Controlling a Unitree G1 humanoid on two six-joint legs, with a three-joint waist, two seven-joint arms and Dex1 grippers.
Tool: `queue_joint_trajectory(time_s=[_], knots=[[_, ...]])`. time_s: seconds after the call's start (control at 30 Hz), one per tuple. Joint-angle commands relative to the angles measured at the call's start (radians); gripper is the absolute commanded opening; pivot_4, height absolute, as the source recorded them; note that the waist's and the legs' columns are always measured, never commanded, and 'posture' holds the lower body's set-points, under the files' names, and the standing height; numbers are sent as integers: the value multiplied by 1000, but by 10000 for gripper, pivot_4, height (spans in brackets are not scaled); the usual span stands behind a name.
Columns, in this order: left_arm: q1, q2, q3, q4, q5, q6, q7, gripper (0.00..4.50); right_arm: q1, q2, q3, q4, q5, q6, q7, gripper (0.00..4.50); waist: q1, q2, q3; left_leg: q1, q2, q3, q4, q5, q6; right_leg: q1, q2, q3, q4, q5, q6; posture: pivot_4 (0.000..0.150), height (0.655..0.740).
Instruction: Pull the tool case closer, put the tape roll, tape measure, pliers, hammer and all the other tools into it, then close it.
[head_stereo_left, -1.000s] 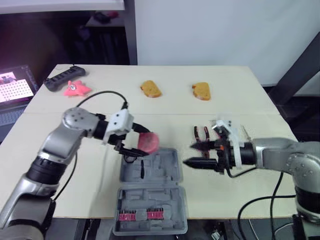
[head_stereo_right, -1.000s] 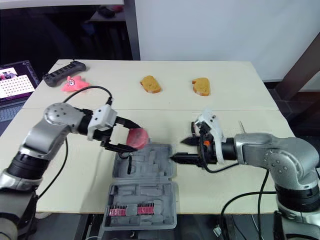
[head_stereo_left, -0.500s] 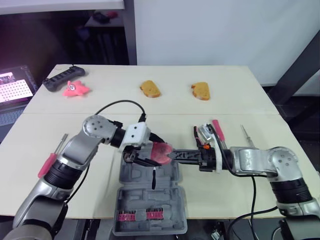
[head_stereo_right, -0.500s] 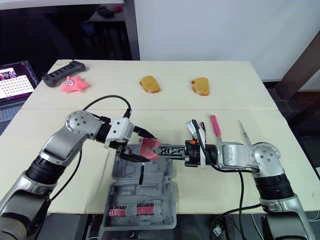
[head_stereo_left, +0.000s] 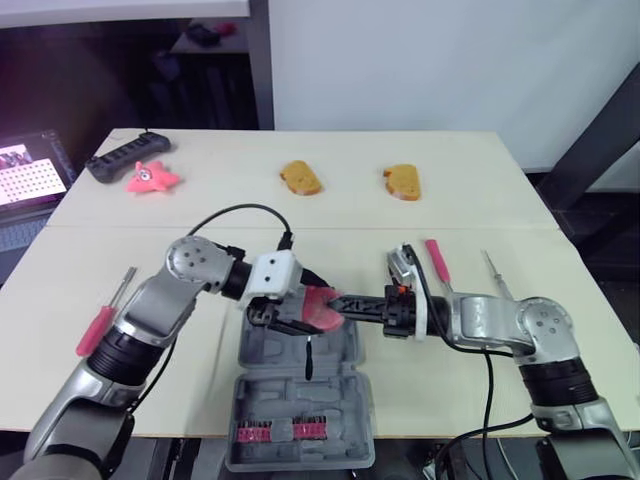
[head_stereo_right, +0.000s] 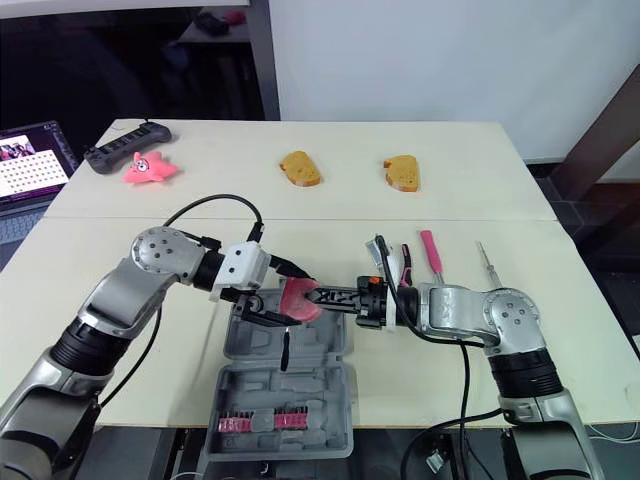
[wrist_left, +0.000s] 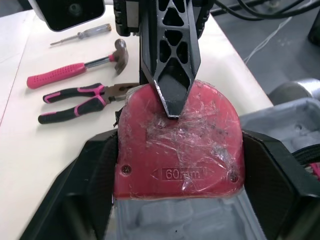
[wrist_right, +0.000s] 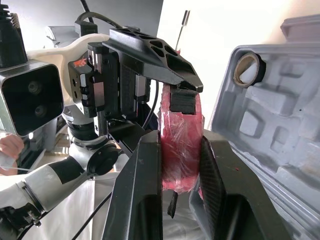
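Observation:
A red tape measure (head_stereo_left: 318, 308) wrapped in clear film hangs over the back half of the open grey tool case (head_stereo_left: 355, 352). My left gripper (head_stereo_left: 300, 306) clasps its two edges. From the other side my right gripper (head_stereo_right: 318, 297) is shut on its flat faces (wrist_right: 179, 145). A tape roll (wrist_right: 248, 67) lies in a corner pocket of the case. Pliers (wrist_left: 80, 100), a pink-handled hammer (wrist_left: 75, 72) and a screwdriver (wrist_left: 82, 35) lie on the table behind my right arm. A red-handled screwdriver (head_stereo_left: 100, 322) lies at the left.
A short row of red bits (head_stereo_left: 280, 431) sits in the case's front half, and the tape measure's dark strap hangs over the case. Two bread-shaped toys (head_stereo_left: 301, 178) (head_stereo_left: 402, 182), a pink star toy (head_stereo_left: 152, 178) and a black bar (head_stereo_left: 125, 155) sit at the table's back. A laptop (head_stereo_left: 28, 175) stands far left.
My right gripper has reached across from the right to the tape measure and shut on it. My left gripper brought the tape measure over the case, then stayed nearly still.

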Motion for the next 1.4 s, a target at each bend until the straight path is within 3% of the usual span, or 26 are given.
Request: queue_joint_trajectory(time_s=[0.03,0.2,0.37,0.53,0.67,0.73,0.8,0.9,1.17,1.23,1.4], knots=[[9,21,56,-35,-56,29,-3,45000,-19,-71,-47,9,24,48,92,4842,0,0,0,0,0,0,0,0,0,0,0,0,0,0,0,1500,7129],[79,111,158,-92,-141,95,-18,45000,7,-270,-5,36,24,133,205,4842,-1,0,0,0,0,0,-1,0,0,0,0,0,0,0,0,1500,7129],[251,233,348,-215,-288,210,1,45000,75,-429,33,26,-28,177,251,4842,-2,0,0,0,1,0,-1,0,0,0,0,0,-1,0,0,1500,7129],[508,334,534,-338,-366,269,6,45000,155,-417,22,-14,-324,143,395,4842,1,0,0,0,1,1,-2,0,0,-1,0,0,-2,0,0,1500,7129],[609,273,620,-456,-490,326,117,45000,164,-357,72,16,-530,98,497,4842,4,-1,0,0,1,2,0,0,0,1,-1,0,-4,-2,-4,1500,7129],[672,282,627,-507,-481,341,142,45000,160,-327,83,34,-617,58,554,4842,2,-1,0,0,1,2,0,0,0,1,-1,0,-4,-2,-3,1500,7129],[729,277,589,-528,-366,257,168,45000,147,-315,109,66,-703,38,616,4842,0,0,0,0,1,2,-1,0,0,0,-1,0,-4,0,-1,1500,7129],[752,267,566,-539,-319,218,204,45000,136,-315,133,88,-797,34,696,4842,1,0,0,2,1,2,-2,0,0,1,0,0,-4,0,-1,1500,7129],[724,257,540,-466,-211,84,244,45000,134,-395,44,87,-917,29,835,43504,3,0,0,2,1,3,-2,0,0,1,0,1,-4,-2,-4,1500,7129],[707,241,530,-445,-200,56,256,45000,153,-430,3,43,-970,-52,862,44664,3,0,0,2,1,3,-1,0,0,1,0,1,-4,-2,-4,1500,7129],[687,235,518,-393,-220,23,222,45000,317,-432,-120,-205,-1212,-575,1000,44664,1,0,0,2,1,3,-3,0,0,0,0,1,-4,0,0,1500,7129]])
